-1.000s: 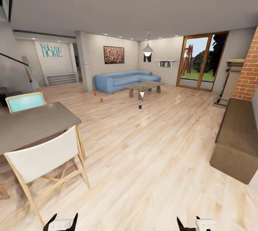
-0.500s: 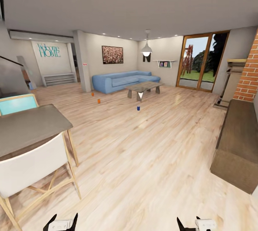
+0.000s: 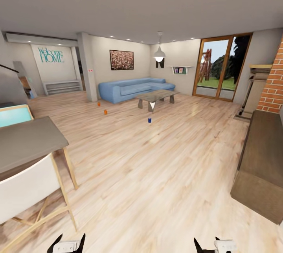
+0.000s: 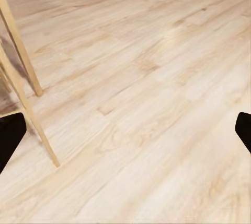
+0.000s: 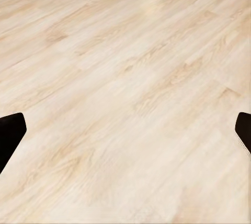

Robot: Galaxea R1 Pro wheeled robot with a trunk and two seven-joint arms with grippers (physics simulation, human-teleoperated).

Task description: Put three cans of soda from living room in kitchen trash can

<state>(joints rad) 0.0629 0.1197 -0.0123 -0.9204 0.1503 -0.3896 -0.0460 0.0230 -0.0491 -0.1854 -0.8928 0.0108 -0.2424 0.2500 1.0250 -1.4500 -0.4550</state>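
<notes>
Far ahead, two orange cans (image 3: 101,108) and a blue can (image 3: 149,120) are seen upright on the floor (image 3: 157,174) near the table (image 3: 156,96) and sofa (image 3: 131,88). Both the left gripper (image 3: 67,245) and right gripper (image 3: 215,245) are held wide and empty.

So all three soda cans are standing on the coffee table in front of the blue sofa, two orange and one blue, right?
Not quite. The colours are right, but the head view shows the cans on the wood floor, not on the coffee table: the two orange cans stand near the blue sofa, and the blue can stands in front of the table.
</notes>
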